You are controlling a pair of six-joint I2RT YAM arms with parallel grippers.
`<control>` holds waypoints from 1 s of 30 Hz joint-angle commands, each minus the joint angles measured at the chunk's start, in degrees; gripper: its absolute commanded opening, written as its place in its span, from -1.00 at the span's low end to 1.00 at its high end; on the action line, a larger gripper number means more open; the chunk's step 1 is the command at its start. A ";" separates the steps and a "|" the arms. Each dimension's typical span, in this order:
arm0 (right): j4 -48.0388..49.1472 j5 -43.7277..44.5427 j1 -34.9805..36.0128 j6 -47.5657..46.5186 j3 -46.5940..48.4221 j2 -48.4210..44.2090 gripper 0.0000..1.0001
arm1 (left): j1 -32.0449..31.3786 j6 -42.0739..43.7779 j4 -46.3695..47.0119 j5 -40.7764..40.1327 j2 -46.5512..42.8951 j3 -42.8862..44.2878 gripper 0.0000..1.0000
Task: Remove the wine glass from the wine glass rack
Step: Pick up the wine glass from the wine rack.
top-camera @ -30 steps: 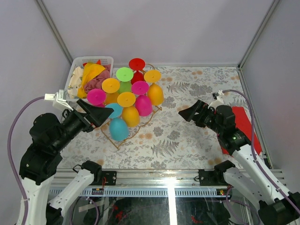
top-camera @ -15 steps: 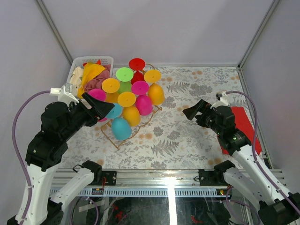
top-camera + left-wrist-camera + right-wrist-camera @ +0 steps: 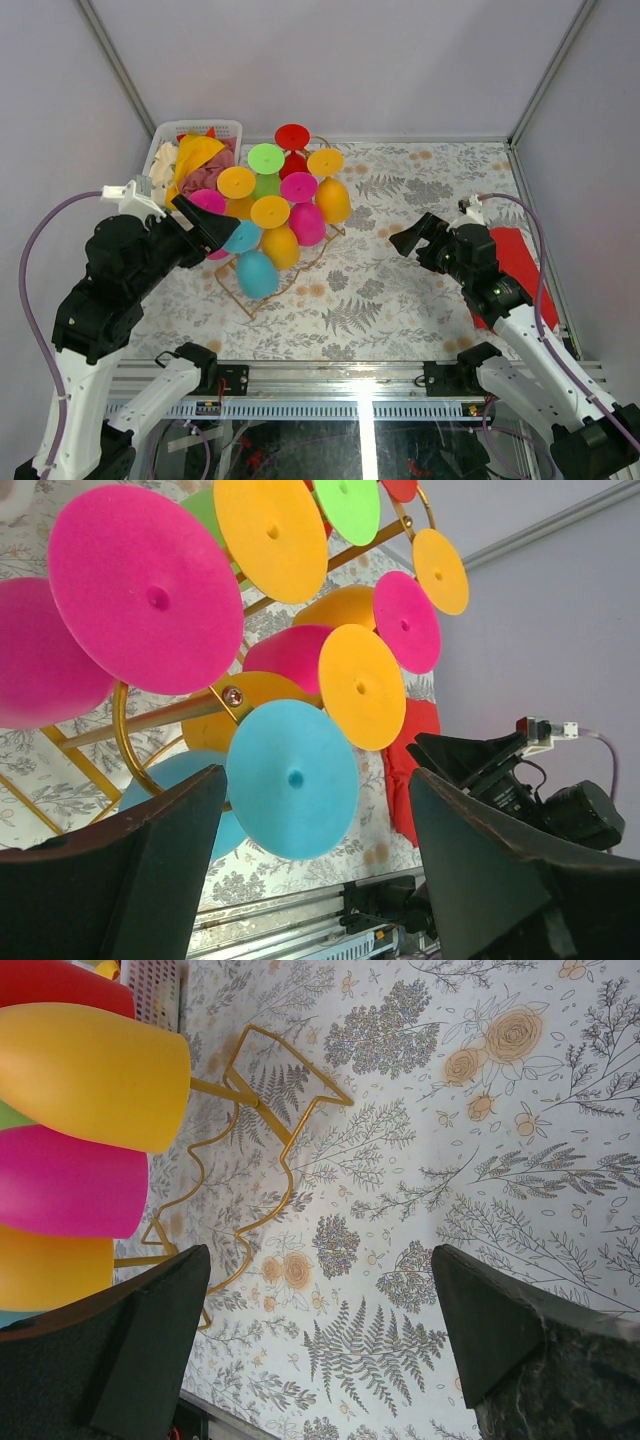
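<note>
The gold wire wine glass rack [image 3: 322,246] stands at the back left of the table and carries several coloured plastic wine glasses, their round bases facing up. In the left wrist view a rail of the rack [image 3: 165,714] runs behind them. My left gripper [image 3: 212,230] is open at the rack's left front corner. The blue wine glass's base [image 3: 292,778] sits just ahead of the left gripper [image 3: 315,875], between the lines of its two fingers [image 3: 130,880], with no contact visible. Its blue bowl [image 3: 253,275] hangs at the rack's front. My right gripper [image 3: 408,236] is open and empty over the patterned cloth, right of the rack [image 3: 285,1150].
A white plastic basket [image 3: 160,148] full of cloths stands right behind the rack's left end. A red cloth [image 3: 520,262] lies at the table's right edge under my right arm. Enclosure walls close in the left, back and right sides.
My left gripper has moved back and right, in toward the blue glass's base, and its jaws have narrowed a little. My right gripper has drawn back slightly to the right.
</note>
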 commanded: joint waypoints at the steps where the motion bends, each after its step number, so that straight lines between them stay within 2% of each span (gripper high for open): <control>1: 1.75 1.90 0.39 -1.04 0.42 -0.08 0.99 | 0.17 2.43 -1.49 -1.42 1.55 0.83 0.43; 18: 2.04 1.78 0.34 -0.88 0.51 0.53 0.99 | 0.17 4.02 -2.33 -0.14 3.34 0.06 0.36; 30: 1.90 1.95 0.39 -0.97 0.27 0.47 0.98 | 0.23 2.21 0.99 1.55 2.10 -3.70 0.27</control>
